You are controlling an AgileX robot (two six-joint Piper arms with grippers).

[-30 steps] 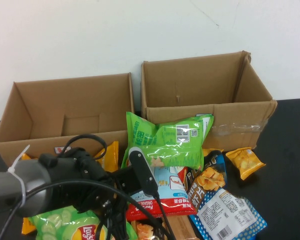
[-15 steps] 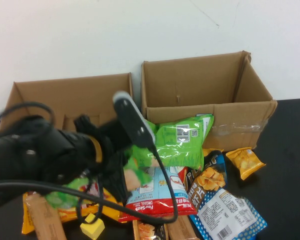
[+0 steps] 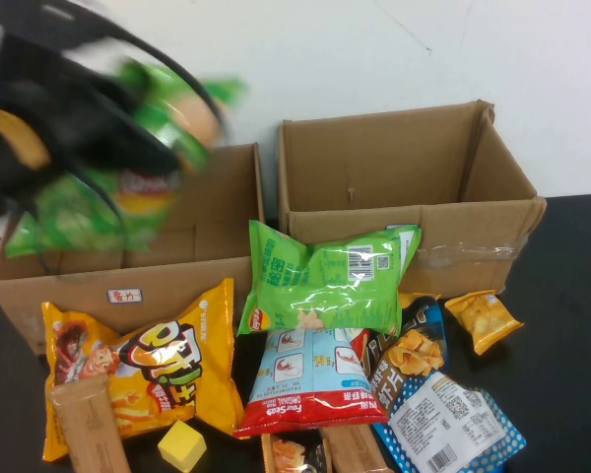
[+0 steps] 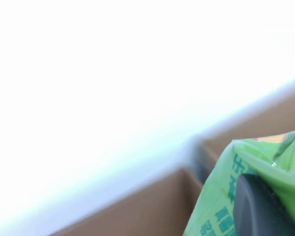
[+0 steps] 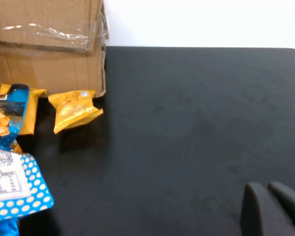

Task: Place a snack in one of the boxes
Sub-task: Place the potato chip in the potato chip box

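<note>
Left tool (image 3: 128, 148) now lifted high above the left brown cardboard box (image 3: 217, 212), up from the snack pile where it sat low a second ago; blurred with motion. Clenched on a green crinkly chip bag (image 3: 89, 202), which hangs below the tool, over the open left box and not yet inside. Seen from the left wrist: green bag (image 4: 236, 182) pressed against one dark finger (image 4: 258, 209), cardboard wall (image 4: 152, 206) behind.

Uncovered since the earlier frame, below and in front of that tool: a yellow-orange glossy snack bag (image 3: 143, 370), a tan wrapped bar (image 3: 87, 424) and a small yellow cube (image 3: 182, 445), mostly hidden by the green chip bag and the arm before.

Unchanged to the tool's right: large bright-green foil bag (image 3: 325, 278) leaning at the front of the two boxes, a red-and-pale-blue pouch (image 3: 310, 379) below it, a blue dotted packet (image 3: 443, 419), a small orange packet (image 3: 483, 320) just beside the right brown cardboard box (image 3: 473, 232), which stands open.

Right tool (image 5: 273, 209) low over bare bench, fingers pressed together, grasping nothing; small orange packet (image 5: 73, 110) and taped box corner (image 5: 54, 54) well apart from it.

Black matte bench (image 5: 196, 128); plain white wall (image 3: 374, 59) behind the boxes.
</note>
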